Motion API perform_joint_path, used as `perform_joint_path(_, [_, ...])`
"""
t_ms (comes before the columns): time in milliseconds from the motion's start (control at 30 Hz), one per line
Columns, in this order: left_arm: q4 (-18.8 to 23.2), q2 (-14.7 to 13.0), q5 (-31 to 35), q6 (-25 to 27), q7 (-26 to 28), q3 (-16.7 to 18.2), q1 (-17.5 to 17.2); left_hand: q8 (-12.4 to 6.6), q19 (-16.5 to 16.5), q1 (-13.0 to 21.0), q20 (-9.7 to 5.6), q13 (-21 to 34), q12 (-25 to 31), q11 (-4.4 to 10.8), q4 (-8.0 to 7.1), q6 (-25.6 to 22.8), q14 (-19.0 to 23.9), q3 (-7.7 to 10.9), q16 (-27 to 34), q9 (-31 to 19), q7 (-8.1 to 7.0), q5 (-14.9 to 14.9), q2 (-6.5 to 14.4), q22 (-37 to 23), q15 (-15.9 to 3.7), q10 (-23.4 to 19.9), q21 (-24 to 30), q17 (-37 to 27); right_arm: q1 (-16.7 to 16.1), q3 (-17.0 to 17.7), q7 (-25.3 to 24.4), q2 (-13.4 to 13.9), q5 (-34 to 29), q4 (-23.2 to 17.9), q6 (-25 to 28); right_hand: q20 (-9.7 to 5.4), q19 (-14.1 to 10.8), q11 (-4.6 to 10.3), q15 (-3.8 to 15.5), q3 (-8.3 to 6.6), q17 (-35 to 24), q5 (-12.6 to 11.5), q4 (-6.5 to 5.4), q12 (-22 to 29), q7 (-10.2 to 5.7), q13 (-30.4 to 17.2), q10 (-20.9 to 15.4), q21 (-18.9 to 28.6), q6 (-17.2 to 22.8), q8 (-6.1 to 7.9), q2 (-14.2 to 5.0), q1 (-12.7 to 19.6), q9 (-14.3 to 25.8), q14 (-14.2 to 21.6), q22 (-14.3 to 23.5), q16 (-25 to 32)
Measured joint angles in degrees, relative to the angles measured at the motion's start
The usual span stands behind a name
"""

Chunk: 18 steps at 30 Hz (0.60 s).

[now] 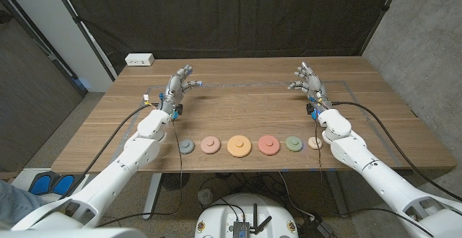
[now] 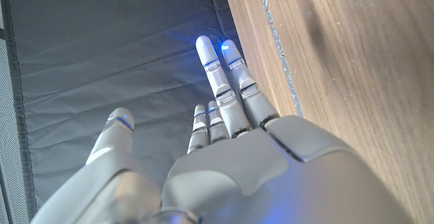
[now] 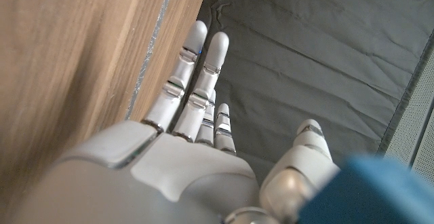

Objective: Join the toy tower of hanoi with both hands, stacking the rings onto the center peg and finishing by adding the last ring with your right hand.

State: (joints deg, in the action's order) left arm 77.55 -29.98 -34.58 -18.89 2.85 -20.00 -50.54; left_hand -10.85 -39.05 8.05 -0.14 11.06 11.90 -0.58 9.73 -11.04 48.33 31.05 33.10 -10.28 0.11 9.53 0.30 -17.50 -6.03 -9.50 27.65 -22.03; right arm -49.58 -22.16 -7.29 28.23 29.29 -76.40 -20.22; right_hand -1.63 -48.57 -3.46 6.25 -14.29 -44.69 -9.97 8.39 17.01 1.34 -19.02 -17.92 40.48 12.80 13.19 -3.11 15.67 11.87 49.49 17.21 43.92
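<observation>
Both your hands wait open, far from the rings.

Your left hand (image 1: 180, 81) and right hand (image 1: 307, 78) hold nothing, fingers spread wide, well beyond the 6 round toy rings (image 1: 239, 146) lying in a row near the wooden table's (image 1: 238, 108) near edge, between your arms.

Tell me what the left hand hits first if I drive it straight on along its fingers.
Probably nothing on the table: the left hand points toward the table's far edge, with bare wood ahead. Past that edge hangs the dark curtain, likely the first contact; its depth is unclear. The rings lie behind it.
</observation>
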Motion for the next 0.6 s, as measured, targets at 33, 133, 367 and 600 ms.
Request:
perform_joint_path(33, [0.03,0.08,0.11,-0.1,0.31,-0.02,-0.05,0.0,-0.5,0.44,-0.23,0.02,0.0,-0.12,0.17,-0.24,0.24,-0.17,0.64,0.0,-0.23,0.0,-0.04,-0.3,0.04,-0.12,0.44,-0.54,-0.07,0.03,-0.09,-0.04,-0.01,0.0,-0.06,-0.02,-0.02,0.0,0.0,0.0,-0.62,0.0,0.0,0.0,0.0,-0.04,0.0,0.35,0.0,0.0,0.05,0.64,0.0,0.0,0.31,0.54])
perform_joint_path(133, [0.08,0.33,0.11,-0.1,0.31,-0.12,-0.2,0.0,-2.06,1.05,-0.79,0.02,0.0,-0.68,0.22,-0.75,0.83,-0.27,2.62,0.0,0.12,0.0,-0.22,-1.29,-0.23,-0.4,1.78,-2.25,-0.07,0.03,-0.4,-0.04,-0.07,0.0,-0.19,-1.06,-1.06,0.22,0.0,0.0,-3.28,0.0,0.0,0.0,-0.32,-0.54,-0.22,1.83,0.75,0.0,-0.07,1.11,0.0,0.0,1.74,2.87])
perform_joint_path(367, [0.29,0.68,0.65,-0.44,1.23,-0.25,-0.46,0.0,-5.45,3.49,-2.14,0.02,-0.25,-1.68,0.23,-2.41,2.74,-1.4,9.01,0.0,1.33,0.0,-0.58,-4.39,-0.65,-0.61,5.39,-8.11,-0.62,0.19,-2.43,-0.23,-1.01,-0.4,-0.25,-4.96,-5.78,0.39,0.52,-0.17,-11.9,-0.22,0.64,0.0,-0.28,-1.84,-2.12,8.54,3.85,0.4,-0.2,4.1,0.23,1.8,7.73,11.56])
perform_joint_path(600, [0.38,0.94,1.31,-0.55,2.41,-0.3,-0.63,0.0,-7.88,5.11,-3.95,0.28,-0.25,-2.25,0.23,-2.61,3.79,-2.3,15.72,0.0,2.92,0.0,-1.5,-7.54,-1.14,-1.18,8.94,-14.48,-1.58,0.31,-5.5,-0.41,-2.69,-1.77,0.56,-6.35,-7.17,1.1,1.22,-0.32,-16.32,-0.22,0.79,-0.21,-1.13,-2.54,-3.81,13.05,5.23,0.85,-0.21,5.2,0.27,4.1,12.46,16.06])
